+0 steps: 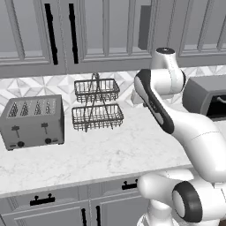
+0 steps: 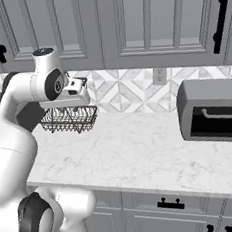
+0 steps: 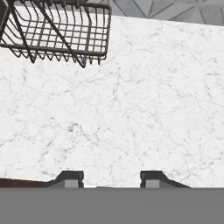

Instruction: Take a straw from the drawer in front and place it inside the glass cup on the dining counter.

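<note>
My gripper hangs above the toaster's marble counter and points down at it. Its two dark fingertips stand apart, open, with only bare marble showing between them. In the right base view the hand sits just in front of the wire basket. Below the counter edge runs a row of shallow grey drawers, all closed, each with a black bar handle. One drawer lies left of the arm's base; in the left base view its front shows beside the arm. The straw, the glass cup and the dining counter are out of view.
A silver four-slot toaster stands at the left. A two-tier dark wire basket stands at the back against the tiled wall. A grey toaster oven occupies the right end. Grey wall cabinets hang overhead.
</note>
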Motion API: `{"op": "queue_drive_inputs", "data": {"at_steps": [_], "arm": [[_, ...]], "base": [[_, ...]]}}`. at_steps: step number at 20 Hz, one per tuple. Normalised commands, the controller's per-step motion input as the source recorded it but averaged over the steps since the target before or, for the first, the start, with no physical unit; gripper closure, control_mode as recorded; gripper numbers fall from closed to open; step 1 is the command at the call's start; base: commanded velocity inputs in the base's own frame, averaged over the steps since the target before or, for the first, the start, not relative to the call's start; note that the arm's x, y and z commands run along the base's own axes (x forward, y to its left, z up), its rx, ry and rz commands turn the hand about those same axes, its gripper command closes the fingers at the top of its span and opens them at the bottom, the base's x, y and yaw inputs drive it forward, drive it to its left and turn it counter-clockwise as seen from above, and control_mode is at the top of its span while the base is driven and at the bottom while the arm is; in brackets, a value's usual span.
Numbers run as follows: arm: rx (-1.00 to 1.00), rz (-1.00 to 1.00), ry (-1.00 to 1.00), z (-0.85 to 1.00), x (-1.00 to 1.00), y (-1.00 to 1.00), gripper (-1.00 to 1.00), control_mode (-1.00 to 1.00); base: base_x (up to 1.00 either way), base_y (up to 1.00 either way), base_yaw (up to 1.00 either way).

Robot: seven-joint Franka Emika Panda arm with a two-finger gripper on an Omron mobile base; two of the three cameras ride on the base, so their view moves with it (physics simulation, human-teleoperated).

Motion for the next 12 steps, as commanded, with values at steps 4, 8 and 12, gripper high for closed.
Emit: {"op": "queue_drive_inputs", "data": {"at_steps": [4,8,12], "arm": [[0.00,0.00,0.00,0.00,0.00,0.00,-1.00,1.00],[0.00,0.00,0.00,0.00,0.00,0.00,-1.00,1.00],[0.00,0.00,0.00,0.00,0.00,0.00,-1.00,1.00]], "base": [[-0.07,0.00,0.00],[-0.28,0.05,0.14],[-0.59,-0.19,0.46]]}}
